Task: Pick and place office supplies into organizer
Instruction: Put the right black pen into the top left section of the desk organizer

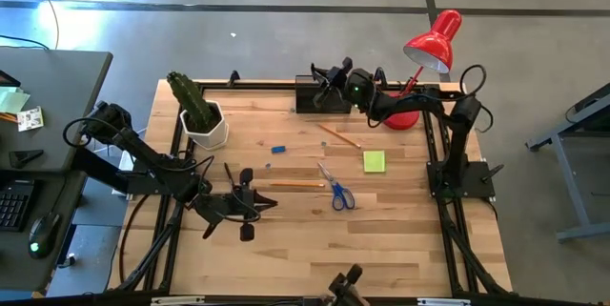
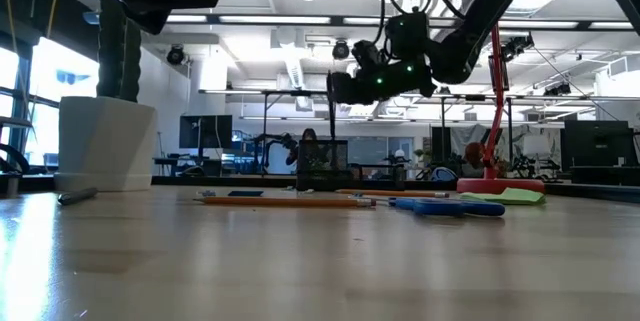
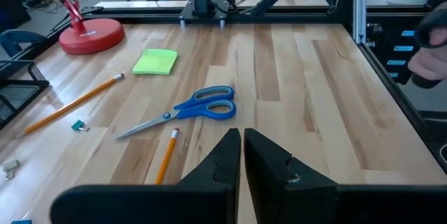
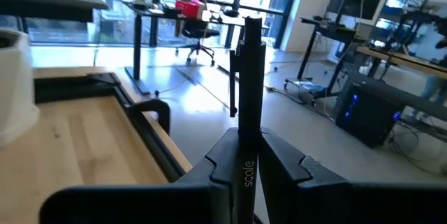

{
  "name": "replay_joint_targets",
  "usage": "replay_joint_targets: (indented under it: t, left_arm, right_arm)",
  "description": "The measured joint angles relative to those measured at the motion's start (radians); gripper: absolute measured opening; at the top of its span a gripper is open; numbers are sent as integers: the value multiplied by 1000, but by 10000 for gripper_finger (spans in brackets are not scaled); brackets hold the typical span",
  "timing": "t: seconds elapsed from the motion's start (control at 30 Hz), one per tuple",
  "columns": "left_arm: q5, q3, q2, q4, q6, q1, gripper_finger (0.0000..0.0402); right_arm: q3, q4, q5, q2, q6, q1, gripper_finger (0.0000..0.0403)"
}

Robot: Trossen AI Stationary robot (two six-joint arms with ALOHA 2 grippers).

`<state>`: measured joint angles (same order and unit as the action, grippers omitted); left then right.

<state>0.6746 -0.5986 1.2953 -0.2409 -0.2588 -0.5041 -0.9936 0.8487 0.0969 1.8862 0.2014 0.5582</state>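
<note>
We see a pale wood worktop [image 1: 381, 239] in a grey-floored workshop, with desks and monitors beyond. At its far edge sits the black organizer [image 1: 312, 95]; the right gripper [image 1: 331, 79] hovers just over it, fingers clenched on a dark pen [image 4: 250, 77] that stands up between them. The left gripper [image 1: 250, 203] waits near the middle of the near half, fingers closed on nothing. Blue-handled scissors [image 1: 337, 190], a lime-green sticky-note pad [image 1: 374, 161], two pencils [image 1: 340, 135] and a tiny blue block [image 1: 278, 150] lie mid-worktop. The near right corner offers open wood; the red desk lamp [image 1: 431, 43] and potted cactus [image 1: 198, 108] crowd the far corners.
</note>
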Motion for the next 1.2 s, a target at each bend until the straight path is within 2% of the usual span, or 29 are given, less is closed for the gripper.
replay_joint_targets:
  t: [0.4,0.87,1.03,1.2]
  left_arm:
    - [14,0,0,7,-9,0,12]
    - [31,0,0,7,-47,0,12]
    - [115,0,0,5,-140,1,12]
    - [95,0,0,5,-140,1,12]
  right_arm:
    - [0,-59,-18,0,-21,38,51]
    - [0,-114,-46,0,-36,37,39]
    - [0,-135,-46,0,-76,37,55]
    - [0,-135,-46,0,-118,37,81]
